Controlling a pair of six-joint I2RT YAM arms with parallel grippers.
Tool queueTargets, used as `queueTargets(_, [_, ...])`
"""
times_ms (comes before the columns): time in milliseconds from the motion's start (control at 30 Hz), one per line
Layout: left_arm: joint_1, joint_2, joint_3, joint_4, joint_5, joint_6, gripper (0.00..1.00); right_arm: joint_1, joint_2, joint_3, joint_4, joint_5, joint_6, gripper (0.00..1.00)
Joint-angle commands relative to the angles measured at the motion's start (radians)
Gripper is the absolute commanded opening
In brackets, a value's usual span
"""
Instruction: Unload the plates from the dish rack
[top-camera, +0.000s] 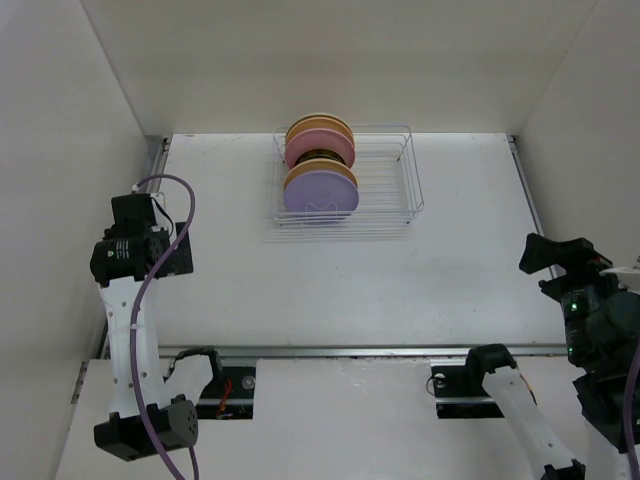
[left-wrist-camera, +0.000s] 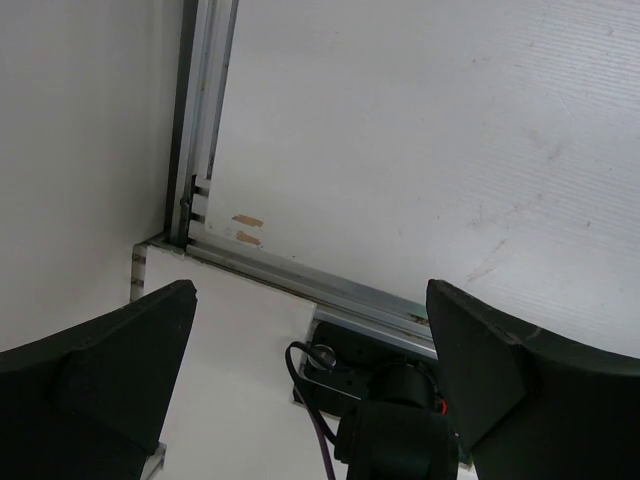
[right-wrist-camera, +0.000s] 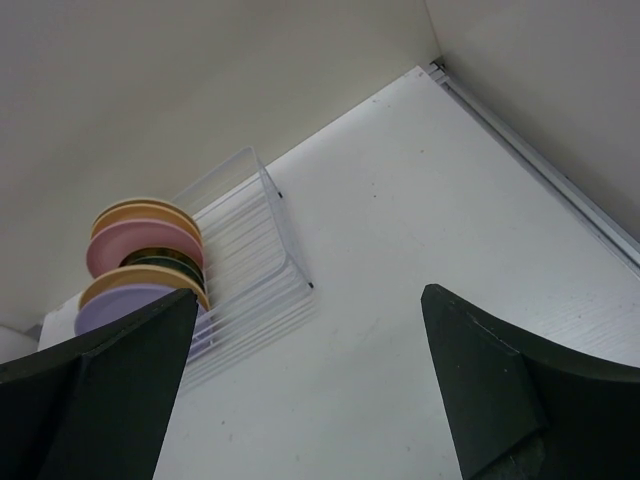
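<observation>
The dish rack (top-camera: 385, 180) of thin white wire stands at the far middle of the table. Several plates stand upright in its left half: a lavender plate (top-camera: 320, 196) nearest, a pale yellow one (top-camera: 320, 172) behind it, dark ones (top-camera: 320, 156), a pink one (top-camera: 316, 146) and a cream one (top-camera: 318, 124) at the back. The right wrist view shows the rack (right-wrist-camera: 255, 245) and the lavender plate (right-wrist-camera: 120, 298) far off at the left. My left gripper (top-camera: 133, 210) (left-wrist-camera: 310, 390) is open and empty by the left wall. My right gripper (top-camera: 545, 254) (right-wrist-camera: 310, 385) is open and empty at the right.
White walls (top-camera: 60, 150) enclose the table on the left, back and right. A metal rail (top-camera: 350, 350) runs along the near edge, also in the left wrist view (left-wrist-camera: 300, 285). The left arm's base (left-wrist-camera: 400, 420) and purple cable lie under the left gripper.
</observation>
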Motion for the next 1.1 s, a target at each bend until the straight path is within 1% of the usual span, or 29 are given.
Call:
queueTargets(0, [0.0,-0.001,0.002,-0.001,0.002,-0.007,1.0,-0.001,0.027,0.055,0.004,0.032,-0.006,1.0])
queueTargets(67, [0.0,0.008,0.002,0.01,0.002,-0.007,1.0,-0.001,0.056,0.068,0.016,0.023,-0.032,1.0])
queueTargets(133, [0.0,0.017,0.002,0.01,0.002,-0.007,1.0,-0.001,0.104,0.091,0.051,-0.035,-0.062,1.0])
queueTargets(167, [0.0,0.026,0.002,0.019,0.011,-0.007,1.0,-0.001,0.125,0.091,0.07,-0.069,-0.11,1.0])
queueTargets(200, [0.0,0.026,0.011,0.019,0.037,0.005,1.0,-0.001,0.153,0.103,0.088,-0.145,-0.135,1.0])
queueTargets(233, [0.0,0.037,0.011,0.019,0.049,0.005,1.0,-0.001,0.182,0.129,0.119,-0.187,-0.158,1.0])
queueTargets(300, [0.0,0.051,0.011,0.03,0.072,0.014,1.0,-0.001,0.295,0.167,0.145,-0.27,-0.233,1.0])
queueTargets(333, [0.0,0.078,0.011,0.03,0.073,0.014,1.0,-0.001,0.338,0.213,0.171,-0.358,-0.257,1.0])
queueTargets(367, [0.0,0.089,0.02,0.039,0.082,0.014,1.0,-0.001,0.431,0.236,0.185,-0.402,-0.298,1.0])
queueTargets(433, [0.0,0.117,0.031,0.039,0.091,0.014,1.0,-0.001,0.53,0.279,0.219,-0.489,-0.329,1.0])
queueTargets(467, [0.0,0.15,0.048,0.039,0.091,0.014,1.0,-0.001,0.635,0.316,0.252,-0.594,-0.346,1.0])
queueTargets(500, [0.0,0.167,0.068,0.039,0.1,0.014,1.0,-0.001,0.691,0.333,0.268,-0.647,-0.359,1.0])
queueTargets(533, [0.0,0.187,0.082,0.039,0.109,0.014,1.0,0.022,0.748,0.353,0.282,-0.687,-0.38,0.97])
queueTargets(567, [0.0,0.23,0.094,0.048,0.109,0.004,1.0,0.078,0.806,0.409,0.291,-0.71,-0.394,0.91])
queueTargets(600, [0.0,0.255,0.129,0.048,0.109,-0.005,1.0,0.12,0.913,0.437,0.291,-0.678,-0.42,0.84])
queueTargets(667, [0.0,0.305,0.174,0.036,0.129,-0.015,1.0,0.209,1.001,0.48,0.311,-0.599,-0.473,0.84])
queueTargets(700, [0.0,0.359,0.198,0.036,0.138,-0.015,1.0,0.288,1.041,0.502,0.34,-0.522,-0.507,0.84])
queueTargets(733, [0.0,0.387,0.244,0.024,0.148,-0.024,1.0,0.323,1.12,0.511,0.352,-0.491,-0.57,0.81])
queueTargets(767, [0.0,0.413,0.267,0.013,0.169,-0.024,1.0,0.35,1.163,0.526,0.352,-0.467,-0.601,0.78])
queueTargets(800, [0.0,0.471,0.289,0.013,0.178,-0.035,1.0,0.387,1.208,0.574,0.352,-0.435,-0.627,0.74])
queueTargets(833, [-0.009,0.5,0.316,0.002,0.187,-0.035,1.0,0.399,1.296,0.601,0.352,-0.434,-0.648,0.7])
queueTargets(867, [-0.009,0.531,0.37,-0.013,0.188,-0.035,1.0,0.41,1.34,0.631,0.339,-0.425,-0.685,0.66])
queueTargets(933, [-0.029,0.616,0.418,-0.025,0.188,-0.035,1.0,0.42,1.418,0.715,0.319,-0.425,-0.71,0.66])
queueTargets(967, [-0.056,0.644,0.459,-0.025,0.154,-0.026,1.0,0.42,1.484,0.741,0.319,-0.425,-0.71,0.66])
queueTargets(1000, [-0.067,0.67,0.481,-0.025,0.107,-0.026,1.0,0.42,1.513,0.764,0.319,-0.425,-0.71,0.66])
queueTargets(1067, [-0.087,0.75,0.526,-0.045,0.074,-0.026,1.0,0.42,1.579,0.813,0.309,-0.457,-0.71,0.65])
